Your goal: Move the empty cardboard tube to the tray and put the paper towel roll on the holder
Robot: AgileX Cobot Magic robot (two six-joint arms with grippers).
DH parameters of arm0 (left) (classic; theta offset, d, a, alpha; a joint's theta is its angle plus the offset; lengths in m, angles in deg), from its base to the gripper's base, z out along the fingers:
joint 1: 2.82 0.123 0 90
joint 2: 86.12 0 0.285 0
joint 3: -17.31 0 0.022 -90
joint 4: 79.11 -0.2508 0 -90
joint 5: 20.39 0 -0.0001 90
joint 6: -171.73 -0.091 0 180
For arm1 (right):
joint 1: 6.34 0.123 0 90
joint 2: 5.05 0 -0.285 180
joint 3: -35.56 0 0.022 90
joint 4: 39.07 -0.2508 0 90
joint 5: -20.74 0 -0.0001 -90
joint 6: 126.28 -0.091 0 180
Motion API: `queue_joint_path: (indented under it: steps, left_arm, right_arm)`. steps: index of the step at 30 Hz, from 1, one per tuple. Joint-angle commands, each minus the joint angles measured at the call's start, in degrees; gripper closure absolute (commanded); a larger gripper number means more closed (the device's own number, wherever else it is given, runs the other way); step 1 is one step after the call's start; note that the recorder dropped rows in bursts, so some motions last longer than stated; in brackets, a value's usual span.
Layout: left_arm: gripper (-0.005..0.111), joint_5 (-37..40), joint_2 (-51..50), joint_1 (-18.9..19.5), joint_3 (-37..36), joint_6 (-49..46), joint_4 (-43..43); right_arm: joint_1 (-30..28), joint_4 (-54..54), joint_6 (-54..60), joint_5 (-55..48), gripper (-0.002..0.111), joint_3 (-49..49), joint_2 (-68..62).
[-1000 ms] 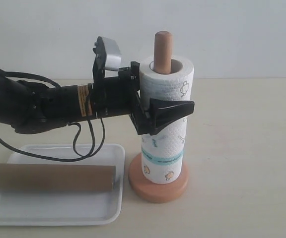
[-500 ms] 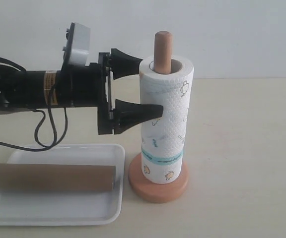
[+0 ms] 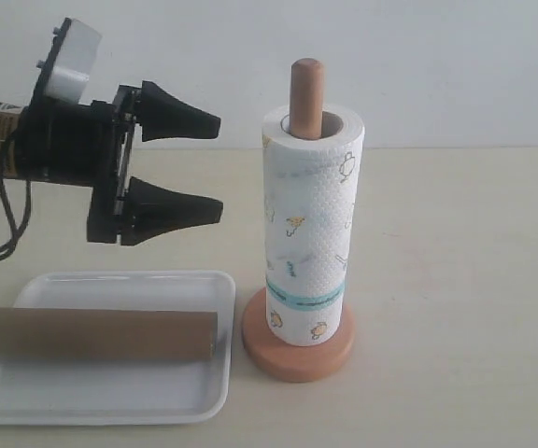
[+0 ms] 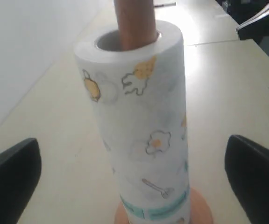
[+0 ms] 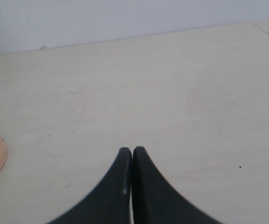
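1. The table (image 3: 456,280) fills the lower two-thirds of the exterior view, pale and bare on its right half.
2. The left gripper (image 3: 219,168) hangs at the upper left, pointing right. Its jaws are spread wide with nothing between them, and it stands apart from the roll.
3. The tray (image 3: 110,392) lies in the lower left corner.
4. The paper towel roll (image 3: 311,233) stands upright at centre frame, threaded over the holder (image 3: 306,89). The pole top pokes out above it and the disc base shows beneath.
5. The empty cardboard tube (image 3: 92,334) lies lengthwise across the tray, its left end overhanging the rim.
6. The right gripper (image 5: 132,156) shows only in its own wrist view, fingertips pressed together on nothing, over bare table.
7. Judged from this layout, both placements look done (tube on the tray, roll seated to the base). The step in hand is the retreat. The next move probably needs only to carry on to the left, without brushing the roll.
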Motion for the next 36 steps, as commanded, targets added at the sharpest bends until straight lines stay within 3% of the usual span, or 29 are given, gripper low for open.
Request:
queue_joint_path:
  steps: [1, 14, 36]
  left_arm:
    - [0.004, -0.6, 2.8, 1.5, 0.1, 8.9, -6.9]
    - [0.004, -0.6, 5.1, 1.9, -0.1, 28.8, -8.8]
    - [0.004, -0.6, 5.1, 1.9, -0.1, 36.5, -6.5]
  right_arm:
    - [-0.3, 0.2, 0.2, 0.4, 0.108, -0.1, 0.3]
    - [-0.3, 0.2, 0.2, 0.4, 0.108, -0.1, 0.3]
    - [-0.3, 0.2, 0.1, 0.4, 0.108, -0.1, 0.3]
